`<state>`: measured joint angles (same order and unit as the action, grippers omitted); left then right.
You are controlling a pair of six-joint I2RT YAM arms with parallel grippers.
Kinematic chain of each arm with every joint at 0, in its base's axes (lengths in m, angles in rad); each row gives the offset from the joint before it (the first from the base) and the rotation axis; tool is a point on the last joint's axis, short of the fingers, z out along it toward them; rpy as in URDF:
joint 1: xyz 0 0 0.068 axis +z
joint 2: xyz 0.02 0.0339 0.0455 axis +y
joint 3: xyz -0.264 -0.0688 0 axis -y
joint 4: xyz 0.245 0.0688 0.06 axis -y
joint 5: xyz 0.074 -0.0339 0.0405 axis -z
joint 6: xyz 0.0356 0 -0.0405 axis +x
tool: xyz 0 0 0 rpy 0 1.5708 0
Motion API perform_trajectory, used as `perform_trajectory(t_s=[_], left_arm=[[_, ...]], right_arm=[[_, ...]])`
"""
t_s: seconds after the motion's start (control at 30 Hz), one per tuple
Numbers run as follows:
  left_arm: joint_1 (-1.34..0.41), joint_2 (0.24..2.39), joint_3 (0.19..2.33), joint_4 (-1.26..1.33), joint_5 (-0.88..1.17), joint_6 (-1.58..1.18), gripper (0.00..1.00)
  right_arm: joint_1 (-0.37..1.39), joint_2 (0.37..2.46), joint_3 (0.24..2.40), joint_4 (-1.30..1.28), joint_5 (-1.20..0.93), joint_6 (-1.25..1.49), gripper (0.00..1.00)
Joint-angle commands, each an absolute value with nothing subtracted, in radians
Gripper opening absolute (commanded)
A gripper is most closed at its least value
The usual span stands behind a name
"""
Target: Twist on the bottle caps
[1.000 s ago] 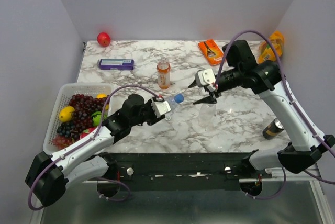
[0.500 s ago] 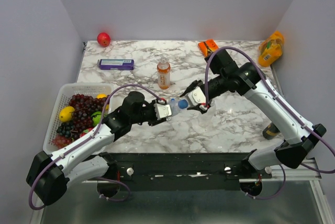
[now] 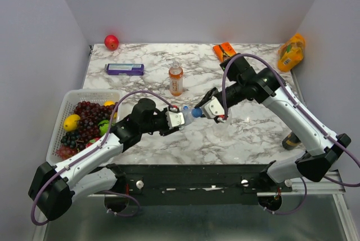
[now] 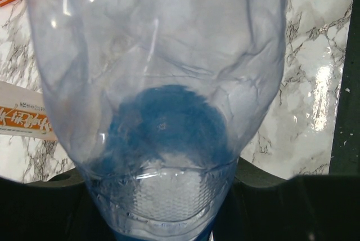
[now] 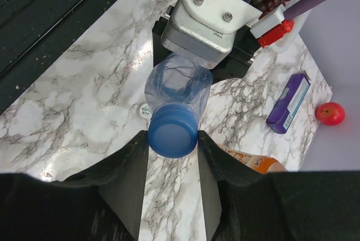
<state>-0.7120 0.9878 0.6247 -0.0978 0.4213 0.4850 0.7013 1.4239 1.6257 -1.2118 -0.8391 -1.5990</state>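
My left gripper [image 3: 179, 118] is shut on a clear bottle [image 3: 186, 115] and holds it level above the table, neck pointing right. In the left wrist view the bottle [image 4: 157, 55] fills the frame between the dark fingers [image 4: 34, 207]. A blue cap [image 3: 195, 112] sits on its neck. My right gripper [image 3: 203, 110] is part open around that blue cap [image 5: 172, 131], one finger [image 5: 132, 168] on each side. The orange-liquid bottle [image 3: 176, 79] stands uncapped at mid-table. A whitish cap [image 5: 142, 111] lies on the table under the held bottle. The third bottle does not show.
A white basket [image 3: 70, 96] of grapes and fruit is at the left. A purple box [image 3: 124, 69] and a red apple [image 3: 111, 41] are at the back left. An orange packet [image 3: 225, 51] and a yellow-orange pouch [image 3: 291, 49] are at the back right. A dark can [image 3: 292, 138] lies near the right edge.
My right gripper has come a little left and down at the bottle's neck and partly closed around the blue cap. The left gripper has held the bottle almost still.
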Motion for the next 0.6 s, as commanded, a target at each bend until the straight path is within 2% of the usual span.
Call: perform_trajectory(t_s=[0.0, 0.37, 0.47, 0.5, 0.57], left_arm=[[-0.707, 1.003, 0.649, -0.052, 0.453, 0.453, 0.00], [-0.706, 1.032, 0.666, -0.038, 0.471, 0.433, 0.00], [-0.706, 1.037, 0.666, -0.038, 0.466, 0.430, 0.00], [-0.706, 1.035, 0.664, -0.023, 0.459, 0.419, 0.00], [-0.706, 1.023, 0.649, -0.005, 0.407, 0.403, 0.00]], right_arm=[[0.712, 1.391, 1.591, -1.198, -0.890, -1.615, 0.47], [0.712, 1.365, 1.559, -1.151, -0.908, -1.594, 0.46], [0.712, 1.381, 1.580, -1.158, -0.914, -1.575, 0.25], [0.712, 1.390, 1.594, -1.163, -0.914, -1.554, 0.12], [0.712, 1.440, 1.653, -1.158, -0.905, -1.409, 0.01]])
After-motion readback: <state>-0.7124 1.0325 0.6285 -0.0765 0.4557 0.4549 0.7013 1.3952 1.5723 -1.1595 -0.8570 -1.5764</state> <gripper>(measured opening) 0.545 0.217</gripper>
